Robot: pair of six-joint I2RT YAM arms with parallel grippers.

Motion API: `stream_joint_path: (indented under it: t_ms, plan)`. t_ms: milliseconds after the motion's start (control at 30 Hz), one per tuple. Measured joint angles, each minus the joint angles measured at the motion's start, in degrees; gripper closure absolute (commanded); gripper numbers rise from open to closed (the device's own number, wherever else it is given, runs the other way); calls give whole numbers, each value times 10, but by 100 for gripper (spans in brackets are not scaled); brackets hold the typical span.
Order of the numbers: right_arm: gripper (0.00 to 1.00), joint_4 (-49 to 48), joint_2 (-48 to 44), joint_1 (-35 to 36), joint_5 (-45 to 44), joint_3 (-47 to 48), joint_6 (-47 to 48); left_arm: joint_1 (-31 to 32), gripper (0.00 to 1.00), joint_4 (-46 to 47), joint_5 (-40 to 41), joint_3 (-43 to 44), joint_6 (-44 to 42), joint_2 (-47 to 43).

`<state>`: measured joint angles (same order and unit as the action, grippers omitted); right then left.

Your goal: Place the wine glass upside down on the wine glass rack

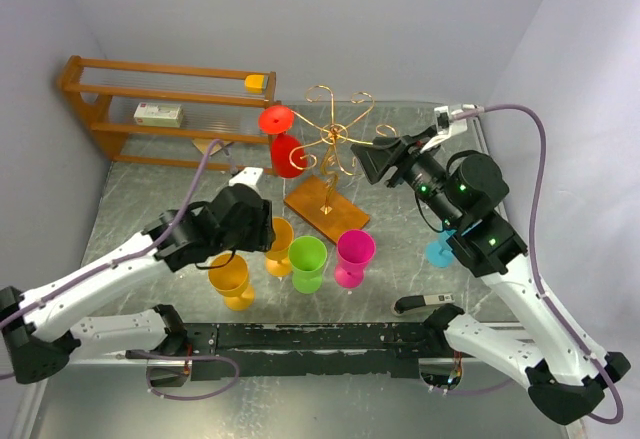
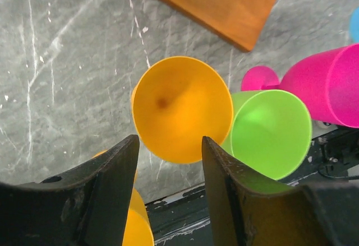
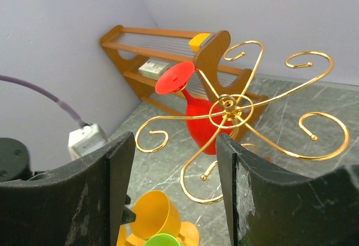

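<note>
The gold wire rack [image 1: 335,131] stands on its orange-brown wooden base [image 1: 325,209]. A red wine glass [image 1: 285,149] hangs upside down on the rack's left side, foot up. Two orange glasses [image 1: 232,277], a green one [image 1: 307,262] and a pink one [image 1: 354,257] stand upright near the front. My left gripper [image 2: 170,151] is open and empty, just above an orange glass [image 2: 182,108]. My right gripper [image 3: 175,151] is open and empty, facing the rack [image 3: 230,106] and the red glass [image 3: 202,120] from the right, and it also shows in the top view [image 1: 378,159].
A brown wooden shelf unit [image 1: 160,109] stands at the back left with a small box and a yellow item on it. A blue glass [image 1: 440,252] is partly hidden behind the right arm. A black handle [image 1: 425,302] lies near the front edge.
</note>
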<state>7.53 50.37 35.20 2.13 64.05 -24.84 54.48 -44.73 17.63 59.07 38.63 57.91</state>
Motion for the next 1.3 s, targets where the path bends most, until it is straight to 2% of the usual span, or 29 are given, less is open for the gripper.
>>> stream_joint_path:
  t_ms: [233,700,967,1300]
  plan:
    - [40,-3,-14,0,-32,-12,9,0,49,-46,3,7,32,84]
    - [41,-4,-19,0,-52,-24,19,-1,61,-61,19,14,55,99]
    - [41,-13,-37,0,-44,-40,2,-6,92,-92,38,49,81,142]
    - [41,-39,-44,0,-29,-48,-49,-7,93,-116,76,107,73,133]
